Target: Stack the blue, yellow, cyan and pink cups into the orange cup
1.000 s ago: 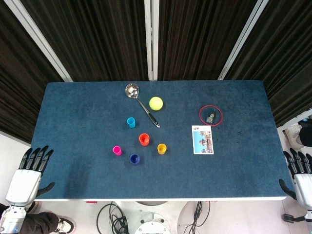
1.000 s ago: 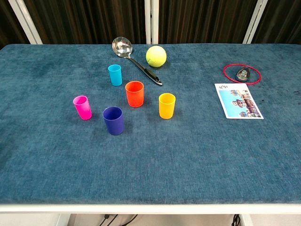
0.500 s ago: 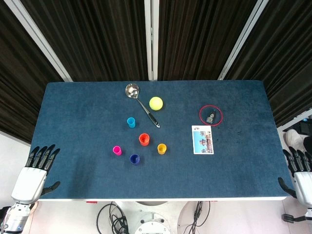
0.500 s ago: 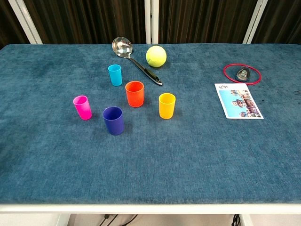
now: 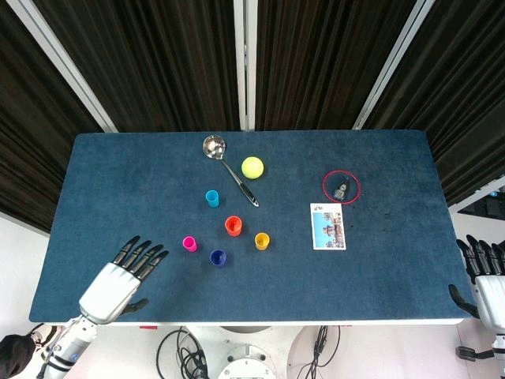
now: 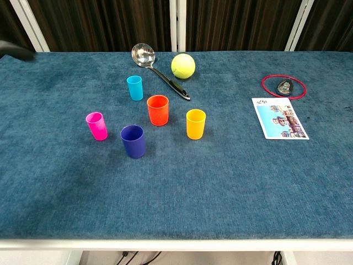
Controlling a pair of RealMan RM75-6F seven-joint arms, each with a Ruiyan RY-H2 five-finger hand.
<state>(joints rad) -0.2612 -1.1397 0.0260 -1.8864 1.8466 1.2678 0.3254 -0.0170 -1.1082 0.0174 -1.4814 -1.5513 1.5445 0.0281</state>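
Note:
Five cups stand upright and apart near the table's middle left. The orange cup (image 5: 233, 226) (image 6: 158, 110) is in the centre, the cyan cup (image 5: 211, 198) (image 6: 134, 88) behind it, the yellow cup (image 5: 262, 241) (image 6: 195, 123) to its right, the blue cup (image 5: 218, 257) (image 6: 133, 141) in front, and the pink cup (image 5: 189, 244) (image 6: 96, 126) to the left. My left hand (image 5: 118, 282) hovers open over the table's front left, fingers spread, short of the pink cup. My right hand (image 5: 485, 280) stays open beyond the table's right front corner.
A steel ladle (image 5: 229, 168) (image 6: 156, 69) and a yellow-green ball (image 5: 252, 166) (image 6: 183, 65) lie behind the cups. A picture card (image 5: 328, 226) (image 6: 278, 118) and a red ring with a small dark object inside (image 5: 341, 187) (image 6: 283, 86) sit at the right.
My left hand has moved from beyond the table's left front corner inward over the table, toward the pink cup. The right hand has barely shifted. The cups have not moved.

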